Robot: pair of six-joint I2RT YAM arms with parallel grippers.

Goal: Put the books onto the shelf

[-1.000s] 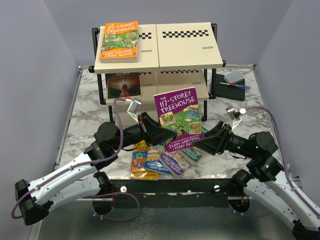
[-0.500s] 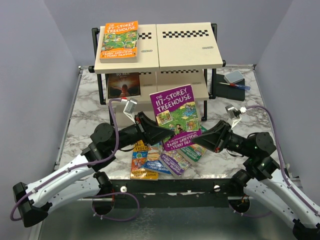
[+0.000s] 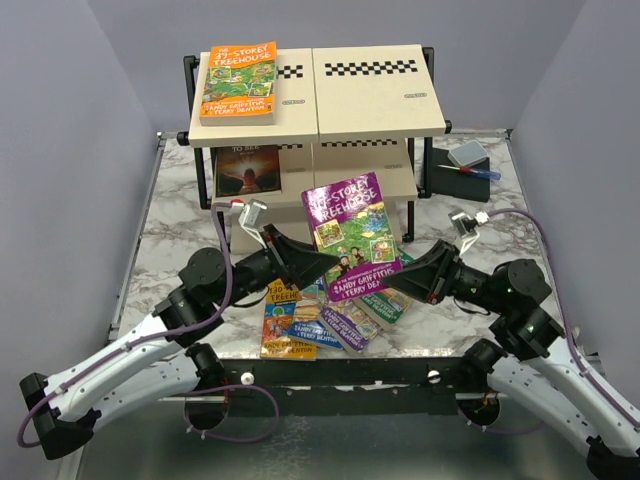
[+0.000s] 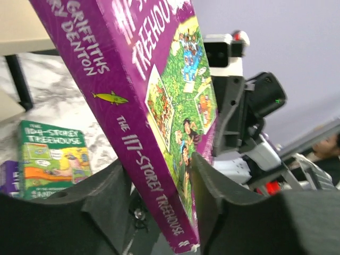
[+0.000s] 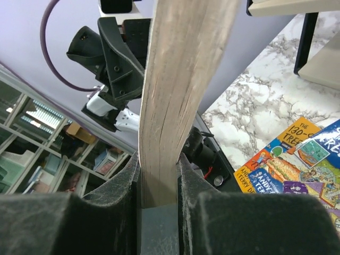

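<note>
A purple "117-Storey Treehouse" book (image 3: 350,232) hangs tilted above the table in front of the shelf (image 3: 370,95). My right gripper (image 3: 400,282) is shut on its page edge; in the right wrist view both pads press the pale pages (image 5: 175,79). My left gripper (image 3: 300,262) stands open around the spine (image 4: 159,106), with a dark gap beside the left finger (image 4: 106,196). An orange book (image 3: 238,82) lies on the top board and a dark one (image 3: 248,170) on the middle tier. Several more books (image 3: 320,320) lie fanned on the table below.
A small dark box with a grey top (image 3: 462,165) and a blue pen-like thing (image 3: 480,172) sit at the back right of the marble table (image 3: 180,220). The shelf's black frame post (image 3: 410,205) stands just behind the held book.
The purple book has tipped back from upright and sunk a little. The right jaws have closed on its page edge, and the left jaws have widened around the spine.
</note>
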